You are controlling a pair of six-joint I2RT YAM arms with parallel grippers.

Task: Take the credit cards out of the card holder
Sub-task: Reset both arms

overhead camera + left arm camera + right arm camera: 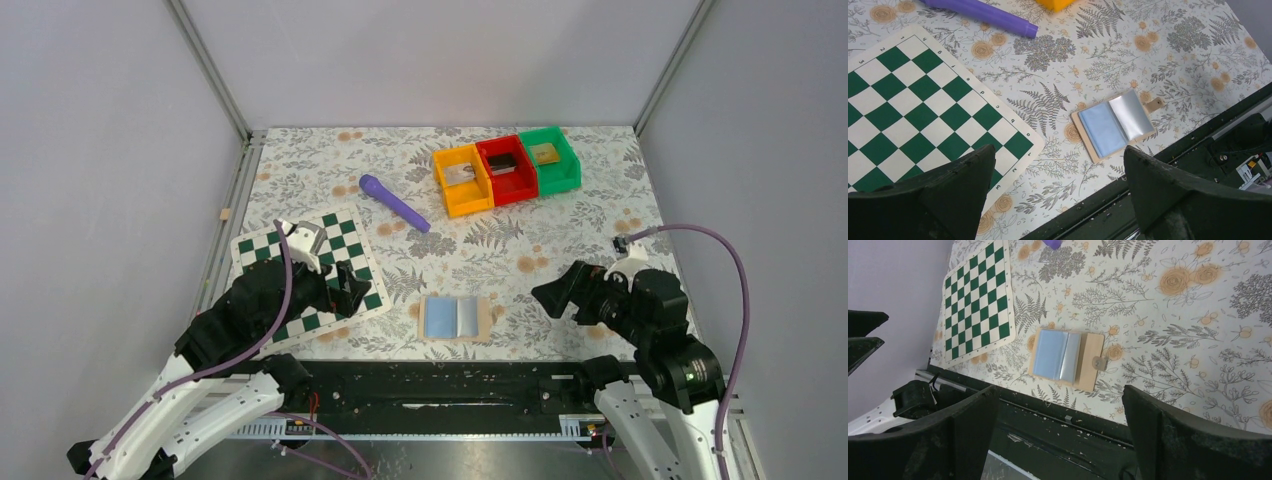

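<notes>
Near edge of the worktop, centre: small flat tan folding card holder (pixel 455 317), lying open, two light blue panels face up side by side, closing tab pointing toward the right edge. The right panel shows a pale sheen in the left wrist view. Nothing touches it.

Worktop (pixel 600 200): rectangular, covered with a pale cloth printed with grey ferns and orange flowers. A black rail (pixel 430 385) runs along its near edge.

Near left corner: green-and-white checkered board (pixel 345 235), lying flat and slightly turned.

Centre, toward the far edge: purple plastic cylinder (pixel 393 202), lying diagonally.

Far edge, right of centre: three open plastic bins in a touching row, orange (pixel 468 205), red (pixel 515 192) and green (pixel 562 180), each holding a small item too small to identify.

Enclosure: plain grey wall panels (pixel 100 150) on three sides, joined by bare metal corner posts (pixel 210 65).

Left fingers (pixel 958 190): black, spread wide, holding nothing, above the board's near right corner.

Right fingers (pixel 968 430): black, spread wide, holding nothing, above the near right part of the worktop, to the right of the card holder and apart from it.
</notes>
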